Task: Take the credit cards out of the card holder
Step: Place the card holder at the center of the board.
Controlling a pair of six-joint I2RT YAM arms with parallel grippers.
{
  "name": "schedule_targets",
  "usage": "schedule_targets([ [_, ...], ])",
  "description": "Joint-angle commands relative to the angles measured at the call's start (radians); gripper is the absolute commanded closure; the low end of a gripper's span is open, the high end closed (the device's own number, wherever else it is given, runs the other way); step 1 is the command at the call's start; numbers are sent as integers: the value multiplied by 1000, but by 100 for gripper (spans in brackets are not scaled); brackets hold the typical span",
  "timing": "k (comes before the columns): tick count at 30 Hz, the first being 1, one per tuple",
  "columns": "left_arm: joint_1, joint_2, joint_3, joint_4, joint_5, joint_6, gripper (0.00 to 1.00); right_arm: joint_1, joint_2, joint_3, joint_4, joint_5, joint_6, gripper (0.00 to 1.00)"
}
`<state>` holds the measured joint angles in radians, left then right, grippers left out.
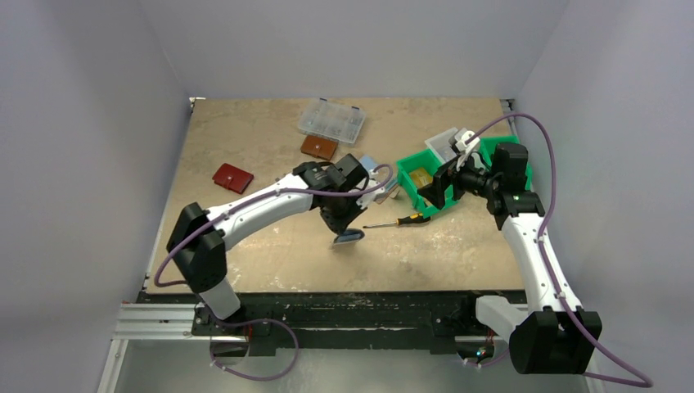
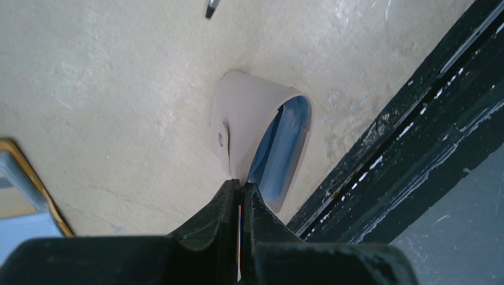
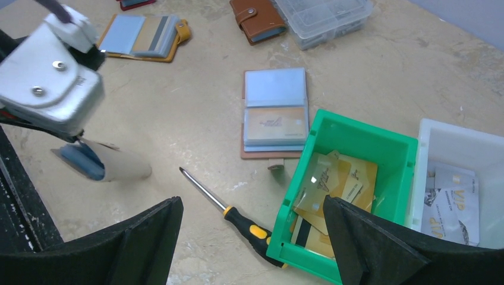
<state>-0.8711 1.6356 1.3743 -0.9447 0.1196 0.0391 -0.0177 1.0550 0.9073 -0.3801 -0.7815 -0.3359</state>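
The tan card holder (image 2: 249,119) hangs a little above the table, its snap tab and pale blue inside facing me. My left gripper (image 2: 242,185) is shut on its near edge. From above, the card holder (image 1: 348,237) shows below the left wrist, toward the table's front. Whether credit cards sit inside it I cannot tell. My right gripper (image 3: 252,205) is open and holds nothing, high over the screwdriver (image 3: 238,205) and the near corner of the green bin (image 3: 356,127). Gold credit cards (image 3: 333,190) lie in that bin.
A white bin (image 3: 457,139) with cards stands beside the green one. An open card wallet (image 3: 275,113) lies flat left of the bins, another (image 3: 139,35) farther back. A dark brown wallet (image 1: 318,147), a red wallet (image 1: 232,178) and a clear parts box (image 1: 331,120) sit at the back.
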Motion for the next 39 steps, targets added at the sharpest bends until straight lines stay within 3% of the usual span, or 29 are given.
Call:
schedule_targets([
  [1, 2, 98, 142, 17, 32, 70, 100, 5, -3, 32, -3, -28, -24, 1],
  [9, 3, 334, 308, 15, 57, 97, 100, 5, -13, 37, -17, -37, -34, 1],
  [17, 3, 442, 403, 17, 17, 85, 100, 5, -15, 42, -29, -44, -46, 1],
  [26, 3, 466, 392, 35, 31, 56, 100, 5, -18, 44, -34, -45, -49, 1],
  [39, 28, 332, 194, 129, 21, 4, 100, 5, -13, 42, -34, -45, -51, 1],
])
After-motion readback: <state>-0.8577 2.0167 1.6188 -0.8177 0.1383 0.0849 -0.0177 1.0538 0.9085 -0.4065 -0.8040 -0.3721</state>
